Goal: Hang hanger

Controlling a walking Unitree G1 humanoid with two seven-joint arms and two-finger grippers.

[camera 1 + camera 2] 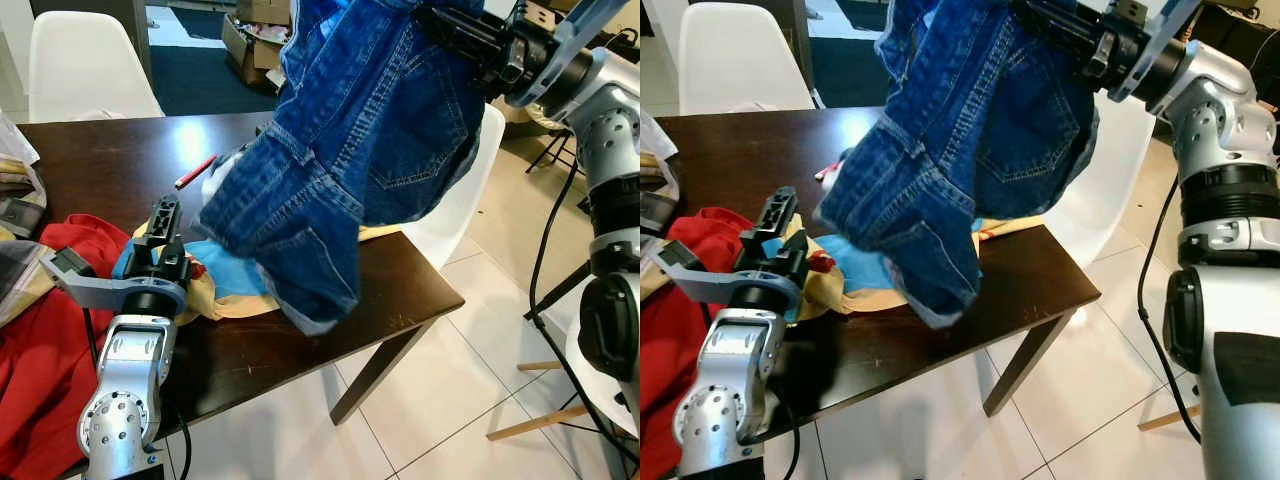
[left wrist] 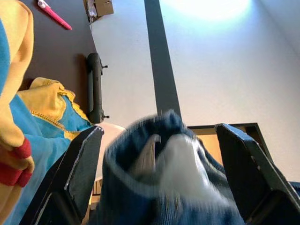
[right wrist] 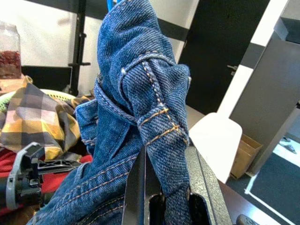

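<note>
Two grippers in play, but just one has the load: right gripper is raised high at upper right, its black fingers pinched tight on a bunched fold of the blue jeans. Right wrist view confirms it, w/ denim wedged between the two fingers. Only part of a light-blue hanger can be made out, at the top of the jeans; the denim hides the rest.

Key relation: jeans hang down and to the robot's left from the right gripper, long axis running diagonally from the pinch point at top to the hem, which droops to just above the dark table, over the yellow-and-blue garment. So the free end sits much nearer the left gripper than the right one.

Left gripper rests low by the table's near-left edge, beside the red cloth, jaws apart w/ nothing held. Left wrist view looks up betw. its fingers at the blurred hem, which is near but apart from them.

Judgement: next move likely depends on the right arm carrying the top end to a rail; left arm is best placed to steady the hem.
</note>
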